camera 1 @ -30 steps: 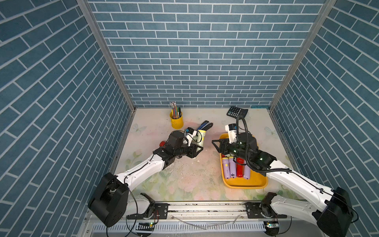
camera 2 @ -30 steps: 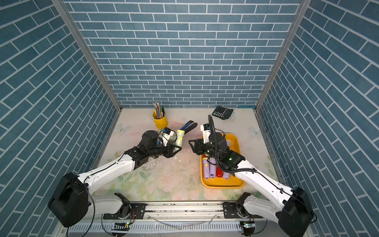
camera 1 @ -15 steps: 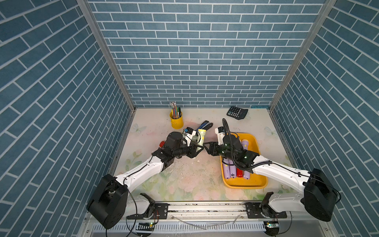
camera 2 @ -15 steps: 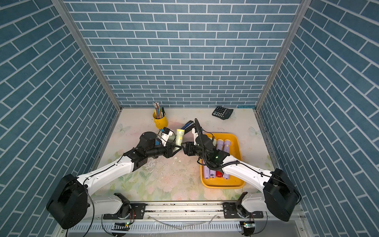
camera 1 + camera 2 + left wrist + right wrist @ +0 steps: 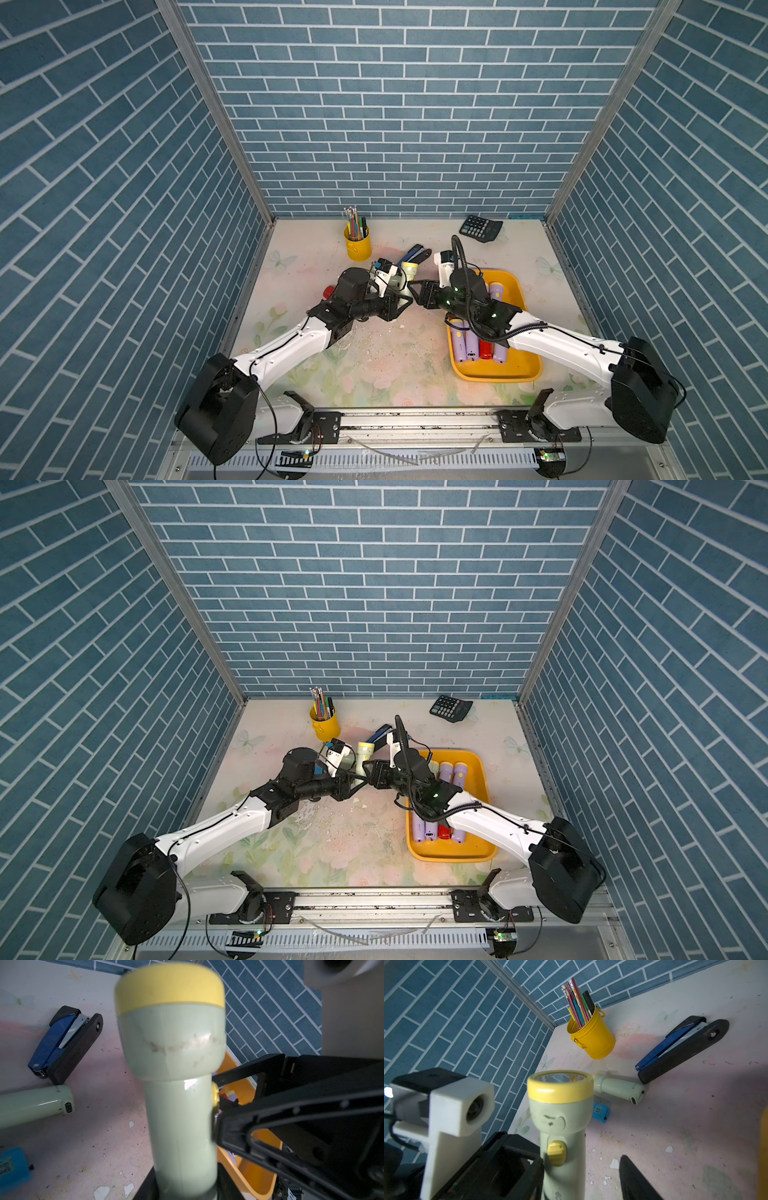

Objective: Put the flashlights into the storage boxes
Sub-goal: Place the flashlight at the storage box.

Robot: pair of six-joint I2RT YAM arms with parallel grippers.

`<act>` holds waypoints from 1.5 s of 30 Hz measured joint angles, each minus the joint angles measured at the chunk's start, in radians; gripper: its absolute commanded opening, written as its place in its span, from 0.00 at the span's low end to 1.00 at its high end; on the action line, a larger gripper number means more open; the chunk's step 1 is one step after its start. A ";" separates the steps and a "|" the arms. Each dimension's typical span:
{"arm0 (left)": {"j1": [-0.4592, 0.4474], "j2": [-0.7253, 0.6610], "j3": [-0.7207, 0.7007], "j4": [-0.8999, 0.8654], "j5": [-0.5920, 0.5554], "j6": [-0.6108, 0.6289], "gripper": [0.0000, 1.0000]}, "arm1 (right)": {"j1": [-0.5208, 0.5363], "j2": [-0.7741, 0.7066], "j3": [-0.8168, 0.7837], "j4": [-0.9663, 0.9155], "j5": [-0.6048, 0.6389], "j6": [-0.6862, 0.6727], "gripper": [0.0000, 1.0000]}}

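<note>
Left wrist view: pale green flashlight (image 5: 178, 1105), upright, base pinched by left gripper (image 5: 185, 1188), near yellow tray (image 5: 249, 1169). Right gripper (image 5: 217, 1103) spread at barrel; advisable: clamp squarely before left lets go.

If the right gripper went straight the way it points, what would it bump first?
The pale green flashlight that the left gripper holds upright. It stands right before the open fingers of the right gripper, perhaps touching them.
</note>
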 measured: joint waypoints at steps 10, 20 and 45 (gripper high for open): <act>0.000 -0.013 0.000 -0.006 0.000 0.013 0.34 | 0.024 0.059 0.082 -0.021 0.038 0.044 0.53; 0.000 -0.015 0.000 -0.024 -0.002 0.018 0.34 | 0.058 0.117 0.115 -0.045 0.058 0.085 0.37; 0.000 -0.015 -0.020 -0.027 -0.021 0.040 1.00 | -0.028 0.048 0.124 -0.279 0.006 0.058 0.22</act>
